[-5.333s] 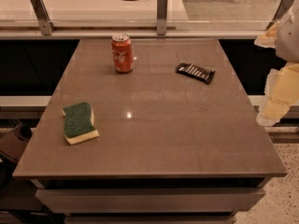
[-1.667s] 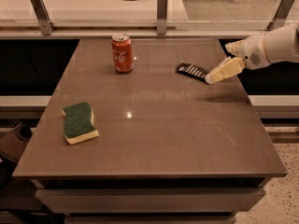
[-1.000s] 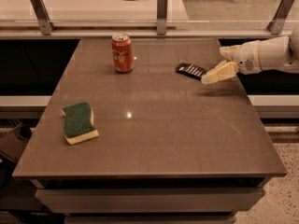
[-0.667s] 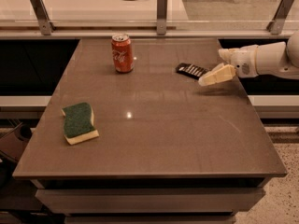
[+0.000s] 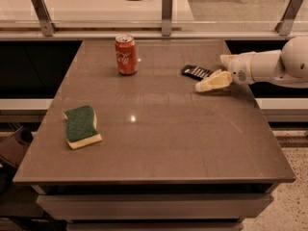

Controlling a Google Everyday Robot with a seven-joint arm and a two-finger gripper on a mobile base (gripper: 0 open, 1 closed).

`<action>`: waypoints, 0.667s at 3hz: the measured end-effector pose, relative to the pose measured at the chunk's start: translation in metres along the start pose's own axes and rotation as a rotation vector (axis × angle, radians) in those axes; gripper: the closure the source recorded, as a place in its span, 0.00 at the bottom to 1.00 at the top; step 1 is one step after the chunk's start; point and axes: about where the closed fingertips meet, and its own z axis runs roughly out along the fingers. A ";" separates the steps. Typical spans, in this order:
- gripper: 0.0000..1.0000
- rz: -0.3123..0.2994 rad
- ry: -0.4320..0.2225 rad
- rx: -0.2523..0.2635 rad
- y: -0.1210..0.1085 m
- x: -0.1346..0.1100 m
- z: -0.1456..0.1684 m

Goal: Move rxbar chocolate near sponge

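the sponge [image 5: 82, 126] sits front left, well apart from the red can [image 5: 126, 55] at the back. the rxbar chocolate [image 5: 195, 71] lies flat at right, the gripper [image 5: 210, 73] just beside it, fingers [image 5: 211, 82] spread open. so thin a wrapper could skid away or slip free if they close too high.

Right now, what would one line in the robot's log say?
snack bar: flat on table, far right | fingers: open, at its right end, not yet gripping | sponge: near left edge | soda can: upright, far side
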 end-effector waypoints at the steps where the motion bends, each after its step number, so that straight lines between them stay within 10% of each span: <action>1: 0.00 0.014 0.007 -0.008 0.001 0.006 0.015; 2: 0.17 0.025 0.012 -0.016 0.001 0.013 0.027</action>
